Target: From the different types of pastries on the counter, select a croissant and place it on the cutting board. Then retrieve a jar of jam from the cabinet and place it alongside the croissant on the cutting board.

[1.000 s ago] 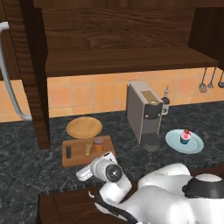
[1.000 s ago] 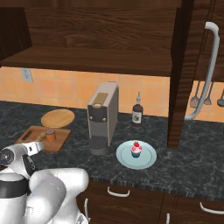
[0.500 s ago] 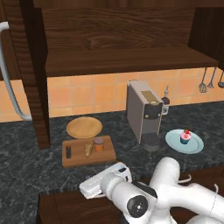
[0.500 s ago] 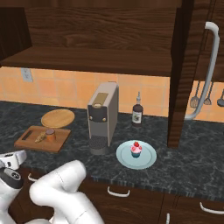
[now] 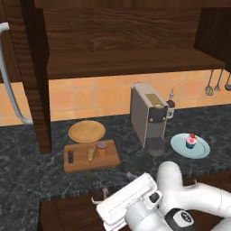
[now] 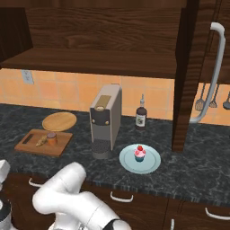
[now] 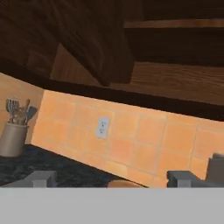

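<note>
Change: one second ago the hand hung over the front edge of the board (image 5: 91, 156), next to the jar. Half a second ago it was already lower and nearer the base. Now it lies below the counter (image 5: 27, 180) edge, well apart from the board.
Meaning: the jar seems released, and the arm is going away from it. Judged from this, both placements look done and the task is near its end.
Croissant (image 5: 91, 152): it lies on the board, near the middle, and touches the jar or almost.
Jar (image 5: 102, 149): it stands upright on the board, just to the right of the croissant. In the right base view it is also on the board (image 6: 42, 143), beside the croissant (image 6: 41, 140).
Other things on the board: none; the small dark shape near its left end is its handle slot.
Gripper (image 7: 112, 178): the jaws stand wide open and hold nothing. The two fingertips (image 7: 41, 178) are far apart at the bottom of the hand view, with wall tiles, a strip of dark counter and the edge of a tan round object between them.
Arm pose: it is folded low in front of the base. The white hand body lies across the lower middle of the left base view, and the elbow rises to the right of it.
Hand direction: the camera looks up toward the tile wall and the underside of the cabinet, not down to the counter.
Rest of counter: the round plate (image 5: 86, 131) lies behind the board; the coffee machine (image 5: 147, 115) and the cupcake (image 5: 191, 141) on its plate stand to the right, untouched.
</note>
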Tool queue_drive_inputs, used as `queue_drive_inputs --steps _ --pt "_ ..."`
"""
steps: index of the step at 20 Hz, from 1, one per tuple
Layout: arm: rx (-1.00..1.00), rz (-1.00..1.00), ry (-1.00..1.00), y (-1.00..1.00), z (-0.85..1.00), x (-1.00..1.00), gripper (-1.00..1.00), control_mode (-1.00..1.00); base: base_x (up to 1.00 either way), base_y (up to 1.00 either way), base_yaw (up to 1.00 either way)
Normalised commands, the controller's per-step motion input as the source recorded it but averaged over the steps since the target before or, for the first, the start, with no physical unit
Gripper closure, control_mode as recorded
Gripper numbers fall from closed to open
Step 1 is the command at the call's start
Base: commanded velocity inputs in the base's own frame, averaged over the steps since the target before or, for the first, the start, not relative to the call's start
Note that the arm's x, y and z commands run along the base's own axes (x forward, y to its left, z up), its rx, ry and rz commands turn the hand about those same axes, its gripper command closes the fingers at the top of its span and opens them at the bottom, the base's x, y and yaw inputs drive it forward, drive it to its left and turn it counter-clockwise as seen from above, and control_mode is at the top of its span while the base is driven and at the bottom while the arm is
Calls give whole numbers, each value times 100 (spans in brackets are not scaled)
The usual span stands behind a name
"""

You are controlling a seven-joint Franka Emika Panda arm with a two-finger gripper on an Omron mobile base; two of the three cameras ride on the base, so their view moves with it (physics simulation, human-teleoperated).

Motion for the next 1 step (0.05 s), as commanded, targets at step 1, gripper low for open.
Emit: queue_drive_inputs --steps 1 --pt "2 0 -45 -23 100 -100 -100 -100 0 0 0"
